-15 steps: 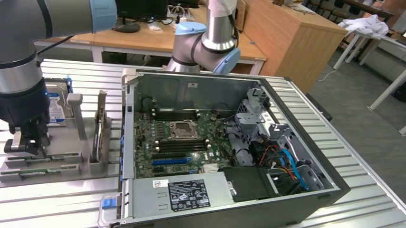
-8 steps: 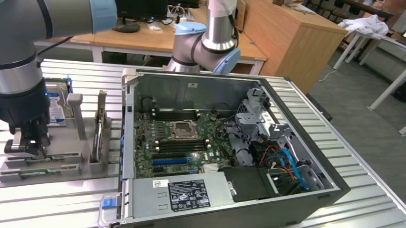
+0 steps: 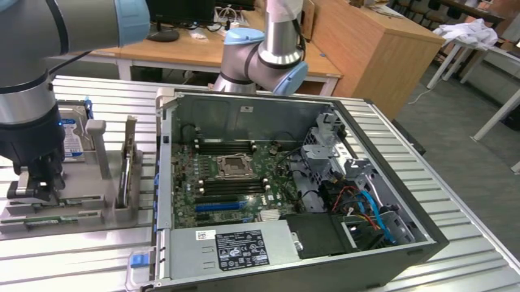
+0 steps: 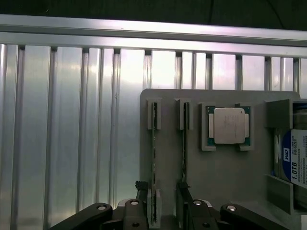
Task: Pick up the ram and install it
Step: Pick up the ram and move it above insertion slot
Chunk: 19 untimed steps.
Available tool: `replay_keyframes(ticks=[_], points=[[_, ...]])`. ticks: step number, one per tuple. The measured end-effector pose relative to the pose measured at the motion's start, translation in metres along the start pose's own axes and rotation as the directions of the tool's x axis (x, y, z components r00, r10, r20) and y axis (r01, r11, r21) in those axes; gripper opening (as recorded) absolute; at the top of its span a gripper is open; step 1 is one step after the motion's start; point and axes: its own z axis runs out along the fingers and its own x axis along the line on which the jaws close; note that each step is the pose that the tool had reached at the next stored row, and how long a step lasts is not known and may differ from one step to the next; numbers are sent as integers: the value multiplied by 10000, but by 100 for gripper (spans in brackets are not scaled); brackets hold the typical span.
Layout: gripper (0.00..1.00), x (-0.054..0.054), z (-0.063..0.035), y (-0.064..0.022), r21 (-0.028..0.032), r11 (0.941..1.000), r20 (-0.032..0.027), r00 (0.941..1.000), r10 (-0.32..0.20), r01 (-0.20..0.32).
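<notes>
Ribbed aluminium forms the surface under everything, with wooden desks behind it. Low at the exterior view's left my tool hangs over a grey holder, released, with the jaws spread wide and nothing gripped. Just behind it in that view the hard drive with its blue label stands on edge in the same holder.

From the wrist I see the holder's plate close up. The ram stands on its long edge in slotted blocks, and my fingers sit one on each side of its near end — whether they touch it I cannot tell. A second stick stands parallel just beside it. Beyond that the square silver processor lies flat in its own nest, and the hard drive stands at the plate's far side.

In the middle of the exterior view the open computer case lies on its side with the motherboard facing up. The processor socket sits between rows of long dark memory slots. A power supply with a black label fills the case's lower front.

Behind the case, at upper centre, the joints of my arm rise from the surface. Toward the exterior view's right the case holds a metal drive cage and a tangle of blue and orange cables.
</notes>
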Motion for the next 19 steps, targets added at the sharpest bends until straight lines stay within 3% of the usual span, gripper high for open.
replay_keyframes(ticks=[19], points=[[37, 9, 119, -5, 2, 10000, 1, 10000, 0, 0]])
